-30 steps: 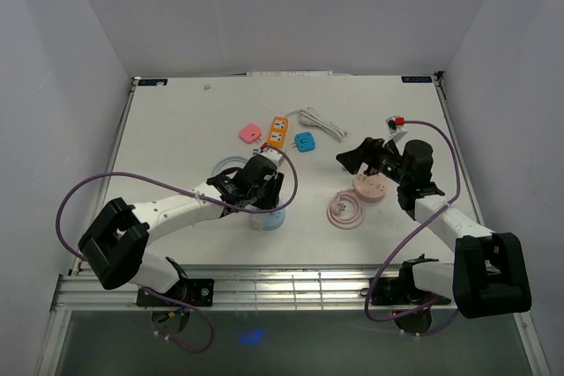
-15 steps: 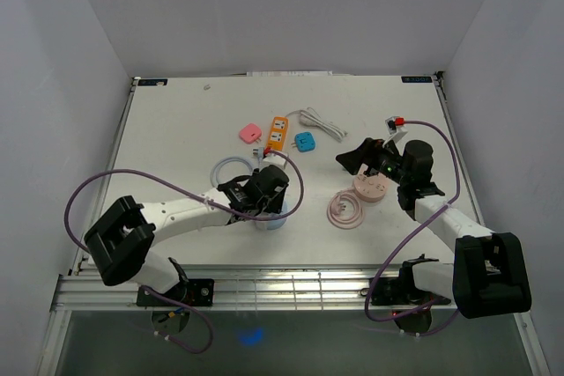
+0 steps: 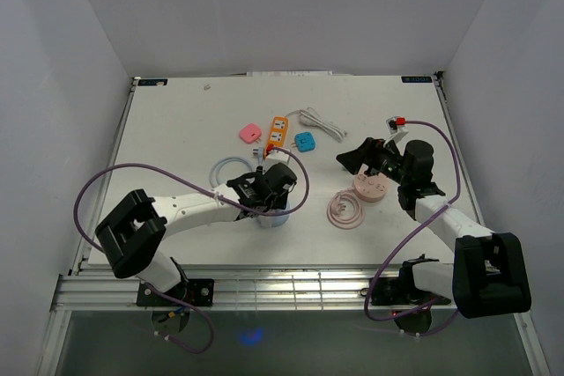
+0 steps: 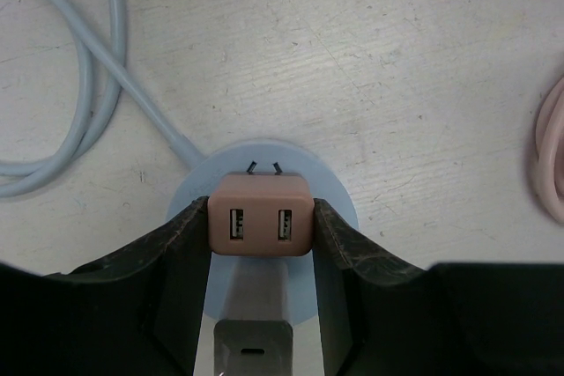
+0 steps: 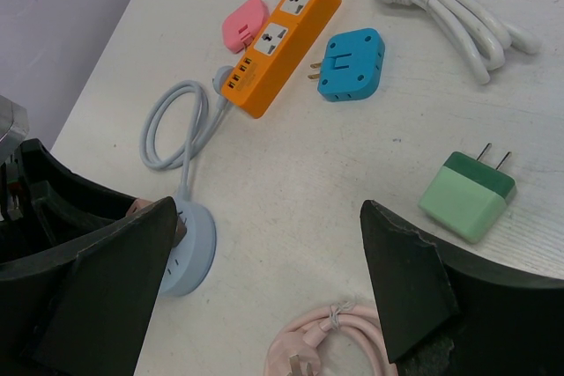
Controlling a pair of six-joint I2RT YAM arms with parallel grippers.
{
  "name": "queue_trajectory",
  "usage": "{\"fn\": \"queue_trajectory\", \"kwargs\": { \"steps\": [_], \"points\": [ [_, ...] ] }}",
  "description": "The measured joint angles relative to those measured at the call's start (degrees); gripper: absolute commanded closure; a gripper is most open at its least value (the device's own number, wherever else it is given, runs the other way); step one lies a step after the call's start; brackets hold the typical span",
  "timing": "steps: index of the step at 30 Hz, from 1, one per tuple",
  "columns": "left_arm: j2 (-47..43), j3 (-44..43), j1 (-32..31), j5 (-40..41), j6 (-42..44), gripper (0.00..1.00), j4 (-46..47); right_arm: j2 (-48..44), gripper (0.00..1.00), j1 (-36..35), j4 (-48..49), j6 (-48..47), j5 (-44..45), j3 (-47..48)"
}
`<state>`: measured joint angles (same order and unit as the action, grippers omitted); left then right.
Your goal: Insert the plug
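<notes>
Scuffed white desk (image 3: 176, 125), white walls (image 3: 282, 15); left pincer (image 4: 261, 217) pinches tan plug (image 4: 261, 228) over round blue socket (image 4: 339, 213); right pincer (image 5: 269, 217) spread.

A robot test cell in a lab: plain white walls (image 3: 282, 15) box in a scuffed white tabletop (image 3: 176, 129), edged by a slotted aluminium rail (image 3: 282, 284).

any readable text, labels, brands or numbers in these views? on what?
No text is legible in any view.
far-left label strip at the table corner: print too small to read.
far-right label strip at the table corner: print too small to read.
orange power strip: small marks by its USB ports, blurred.
USB charger: no markings on the face that shows.
</notes>
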<state>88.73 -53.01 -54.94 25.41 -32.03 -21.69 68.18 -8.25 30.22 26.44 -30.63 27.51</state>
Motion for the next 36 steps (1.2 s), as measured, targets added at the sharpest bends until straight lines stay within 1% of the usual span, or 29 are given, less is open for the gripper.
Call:
{"fn": "queue_trajectory", "kwargs": {
  "steps": [5, 13, 14, 15, 17, 18, 21, 22, 25, 26, 31, 32, 36],
  "points": [
    [-1.57, 2.29, 0.09, -1.01, 0.09, 1.0, 3.19, 0.0, 0.1, 0.02, 0.02, 0.13, -0.02, 0.0],
    [-0.42, 0.28, 0.81, -2.01, 0.52, 1.0, 1.07, 0.02, 0.1, 0.15, 0.37, 0.17, -0.42, 0.0],
    [-0.2, -0.13, 0.9, -2.19, 0.63, 0.94, 0.61, 0.02, 0.1, 0.22, 0.44, 0.17, -0.46, 0.0],
    [0.04, -0.63, 1.01, -2.43, 0.79, 0.79, -0.02, 0.02, 0.1, 0.26, 0.46, 0.2, -0.55, 0.0],
    [0.33, -1.51, 1.18, -2.93, 1.07, 0.73, -1.11, 0.07, 0.1, 0.31, 0.48, 0.22, -0.66, 0.0],
    [0.39, -1.77, 1.25, -3.17, 1.16, 0.67, -1.51, 0.11, 0.1, 0.31, 0.5, 0.24, -0.7, 0.0],
    [0.52, -2.64, 1.75, -4.35, 1.42, 0.59, -2.71, 0.28, 0.1, 0.31, 0.92, 0.39, -0.9, 0.0],
    [0.66, -3.04, 1.95, -4.72, 1.55, 0.52, -3.26, 0.39, 0.1, 0.33, 1.14, 0.42, -0.94, 0.0],
    [1.62, -5.27, 2.62, -6.14, 2.29, 0.39, -5.86, 0.87, 0.1, 0.33, 1.44, 0.59, -1.11, 0.0],
    [2.08, -6.21, 2.78, -6.64, 2.6, 0.32, -7.04, 1.01, 0.1, 0.33, 1.46, 0.61, -1.11, 0.0],
    [3.85, -8.37, 3.15, -8.98, 4.09, 0.15, -13.99, 1.25, 0.1, 0.33, 1.55, 0.68, -1.29, 0.0],
    [3.85, -8.7, 3.15, -9.14, 4.31, 0.07, -15.17, 1.25, 0.1, 0.33, 1.6, 0.68, -1.31, 0.0],
    [3.69, -10.49, 3.13, -9.25, 4.79, 0.04, -17.57, 1.25, 0.1, 0.37, 2.16, 0.96, -1.57, -0.17]
  ]
}}
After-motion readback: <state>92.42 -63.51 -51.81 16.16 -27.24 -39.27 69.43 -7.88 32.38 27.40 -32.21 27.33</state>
